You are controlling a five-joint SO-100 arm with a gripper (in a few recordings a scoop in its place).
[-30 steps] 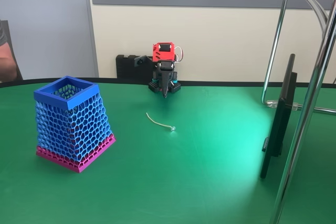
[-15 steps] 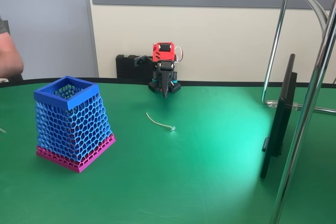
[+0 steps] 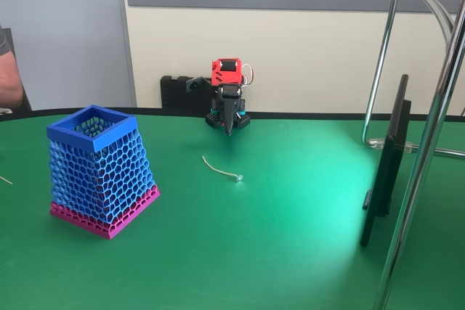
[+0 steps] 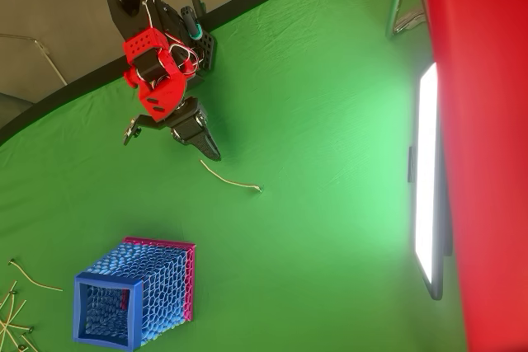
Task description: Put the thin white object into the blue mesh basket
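The thin white object (image 3: 220, 169) lies flat on the green worktop (image 3: 290, 237), a curved strand with its small knob at the end toward 4 o'clock in the fixed view. In the wrist view the strand (image 4: 229, 179) sits just off the tip of the tool (image 4: 213, 152), toward 5 o'clock from it and apart from it. The tool (image 3: 229, 127) hangs point-down from the red and black arm (image 3: 227, 81) at the far edge of the worktop, its fingers pressed together and holding nothing. The blue mesh basket (image 3: 93, 130) stands upright on its magenta base band, well apart from the strand at about 9 o'clock in the fixed view. In the wrist view the basket (image 4: 89, 286) lies toward 7 o'clock from the strand, with loose pale sticks (image 4: 16, 302) beside it at the picture's left edge.
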